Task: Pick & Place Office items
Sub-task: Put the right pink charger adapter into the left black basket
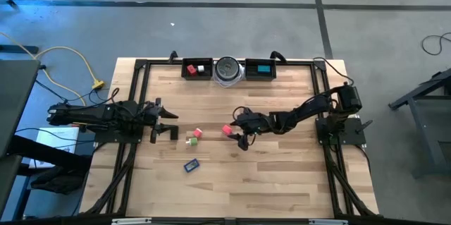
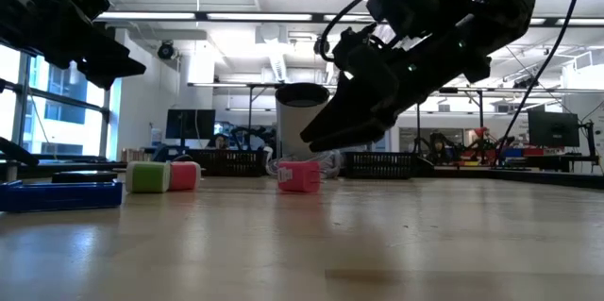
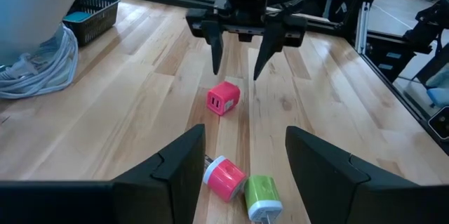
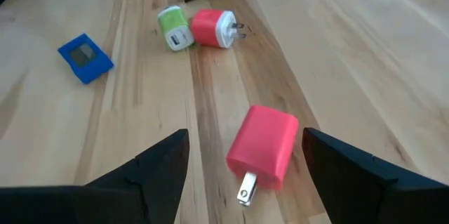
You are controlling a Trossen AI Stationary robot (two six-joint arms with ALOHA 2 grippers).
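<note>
Wooden table, right gripper spread wide above pink block, empty, left gripper likewise open

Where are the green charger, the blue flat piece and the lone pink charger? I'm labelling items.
green charger (image 4: 175, 28): right wrist view, its top face.
blue flat piece (image 4: 85, 57): right wrist view, its centre.
lone pink charger (image 4: 264, 142): right wrist view, its body.

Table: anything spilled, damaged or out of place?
Nothing spilled or damaged. The pink charger lies on its side, prongs level with the table, between the right gripper's open fingers. The red charger and green charger also lie tipped over, touching each other. The blue flat piece lies flat, apart from them.
</note>
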